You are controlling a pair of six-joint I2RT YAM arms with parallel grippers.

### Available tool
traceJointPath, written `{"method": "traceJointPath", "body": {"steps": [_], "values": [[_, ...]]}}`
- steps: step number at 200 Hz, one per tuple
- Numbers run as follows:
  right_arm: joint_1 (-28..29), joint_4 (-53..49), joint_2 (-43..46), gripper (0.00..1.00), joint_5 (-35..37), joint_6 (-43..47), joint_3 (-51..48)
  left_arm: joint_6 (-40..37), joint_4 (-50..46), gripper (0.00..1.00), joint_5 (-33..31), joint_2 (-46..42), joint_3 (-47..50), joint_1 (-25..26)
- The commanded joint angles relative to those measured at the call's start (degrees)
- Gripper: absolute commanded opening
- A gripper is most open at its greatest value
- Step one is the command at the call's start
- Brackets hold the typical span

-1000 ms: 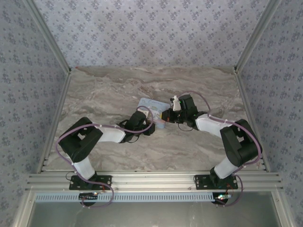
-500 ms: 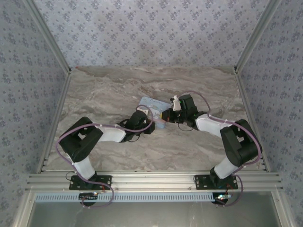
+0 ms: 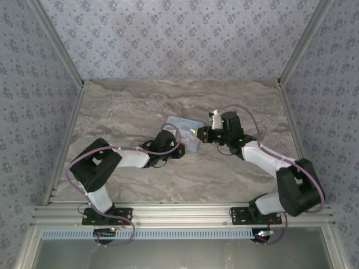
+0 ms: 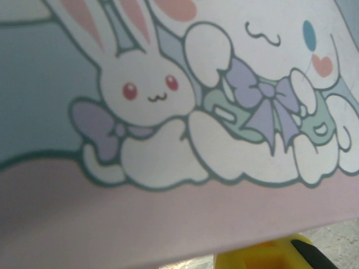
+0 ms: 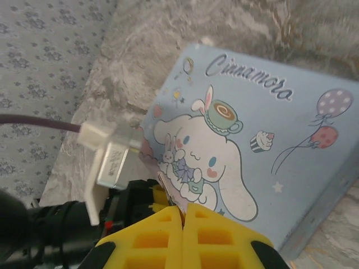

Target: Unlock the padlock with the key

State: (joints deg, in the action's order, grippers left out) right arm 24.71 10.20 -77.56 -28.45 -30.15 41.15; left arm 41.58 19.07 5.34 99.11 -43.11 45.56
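Where the marbled tabletop [image 3: 123, 112] is viewed from above, a light blue tin box [image 3: 182, 124] with a cartoon print is seen about its middle, well clear of all four edges. The left gripper [image 3: 183, 147] is placed at the box's near-left side, touching it or just beside it; which of the two cannot be told. In the left wrist view the printed lid is seen very close, and one yellow finger [image 4: 269, 256] is visible below its pink border. Whether the left fingers are apart or clamped on the box cannot be told.

The right gripper [image 3: 200, 134] is placed at the box's near-right side and is pointed toward the left gripper. Its yellow fingers [image 5: 148, 238] are seen pressed together, pad against pad. Whether the key is pinched between them cannot be told.

The place of the padlock cannot be told. A small bluish patch [image 3: 193, 147] is noted at the box's near corner, between the two grippers, but it is too small to be identified.
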Motion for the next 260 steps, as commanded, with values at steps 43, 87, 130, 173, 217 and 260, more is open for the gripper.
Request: {"method": "traceJointPath", "body": {"steps": [43,87,130,173,217,260], "values": [[2.2,8.3,12.3,0.0,6.0,5.4,-15.2,9.9,-4.9,0.21,4.1,-3.6,-3.5,0.5],[6.1,19.4,13.4,0.0,9.6,6.3,-24.7,14.3,-4.3,0.2,6.6,-3.3,-4.3,0.4],[7.2,28.3,8.4,0.0,11.1,7.6,-29.4,15.7,-5.0,0.2,6.4,-3.0,-5.1,0.4],[8.3,42.9,-2.1,0.0,10.6,5.4,-31.0,17.5,-3.5,0.19,6.9,-2.3,-5.0,0.4],[10.6,54.0,-12.8,0.0,13.7,3.6,-31.0,18.4,-3.5,0.19,7.5,-2.4,-5.2,0.4],[10.6,69.5,-25.5,0.0,14.3,-1.4,-31.6,18.6,-4.2,0.19,7.6,-2.7,-5.2,0.4]]}}
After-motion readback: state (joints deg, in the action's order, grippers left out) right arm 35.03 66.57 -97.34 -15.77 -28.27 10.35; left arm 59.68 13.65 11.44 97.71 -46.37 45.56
